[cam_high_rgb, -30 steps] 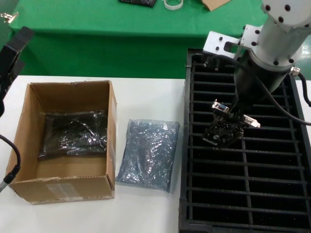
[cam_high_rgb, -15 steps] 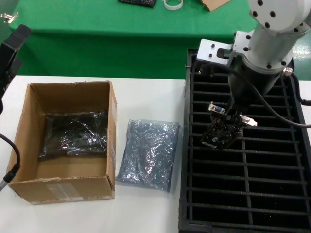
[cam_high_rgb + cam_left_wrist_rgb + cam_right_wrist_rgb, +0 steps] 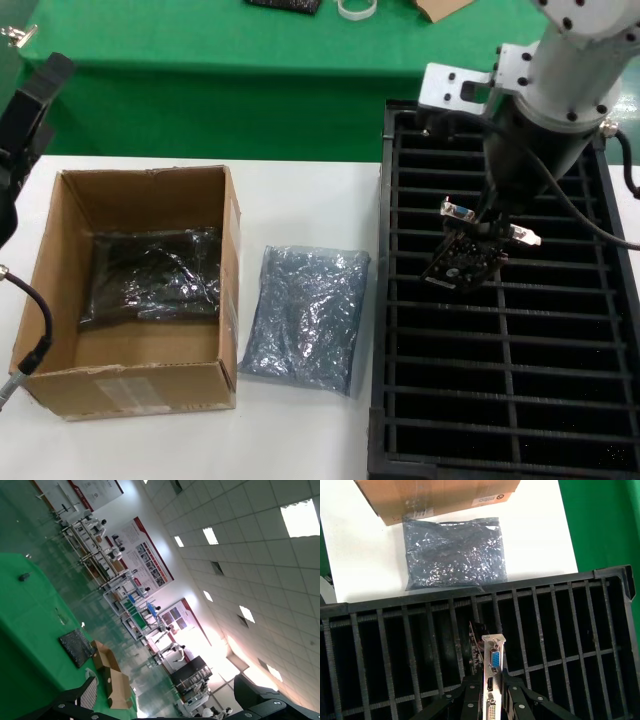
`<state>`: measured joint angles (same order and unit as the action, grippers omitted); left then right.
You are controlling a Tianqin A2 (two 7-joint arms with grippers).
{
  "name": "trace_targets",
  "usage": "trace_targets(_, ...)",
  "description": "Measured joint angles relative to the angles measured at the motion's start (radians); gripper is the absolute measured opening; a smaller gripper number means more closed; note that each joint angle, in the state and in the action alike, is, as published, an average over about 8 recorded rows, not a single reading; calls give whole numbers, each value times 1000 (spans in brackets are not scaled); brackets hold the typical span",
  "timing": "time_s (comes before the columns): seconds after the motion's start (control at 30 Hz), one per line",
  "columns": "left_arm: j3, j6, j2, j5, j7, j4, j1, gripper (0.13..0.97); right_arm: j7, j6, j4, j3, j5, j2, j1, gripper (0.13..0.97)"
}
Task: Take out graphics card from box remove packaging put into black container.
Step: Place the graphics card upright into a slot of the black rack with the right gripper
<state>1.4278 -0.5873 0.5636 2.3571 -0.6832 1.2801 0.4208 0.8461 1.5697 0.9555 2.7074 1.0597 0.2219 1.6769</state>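
My right gripper (image 3: 484,228) is shut on the graphics card (image 3: 462,260), a small dark board with a silver bracket and a blue port. It holds the card tilted over the upper-middle rows of the black container (image 3: 560,385). In the right wrist view the fingers (image 3: 470,692) clamp both sides of the graphics card's bracket (image 3: 493,662) above the black container's slots (image 3: 395,645). The packaging (image 3: 305,318) lies flat on the white table between the box (image 3: 130,388) and the container. The packaging (image 3: 455,552) and the box (image 3: 435,495) also show in that view. My left gripper (image 3: 170,711) is raised at the far left, open, with nothing in it.
A dark shiny bagged bundle (image 3: 150,275) lies inside the box. A green-covered table (image 3: 200,60) stands behind, carrying a white tape ring (image 3: 357,8) and a piece of cardboard (image 3: 440,8). A black cable (image 3: 28,335) loops by the box's left side.
My right gripper with the card dipped slightly towards the near left, then came back up and to the right over the container. The left arm barely shifted.
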Motion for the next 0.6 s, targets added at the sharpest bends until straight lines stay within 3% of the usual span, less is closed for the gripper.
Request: trace_targets(0.6, -14, 14, -4, 7, 15, 8, -4, 966, -69, -6, 34, -91, -52, 38, -81, 196)
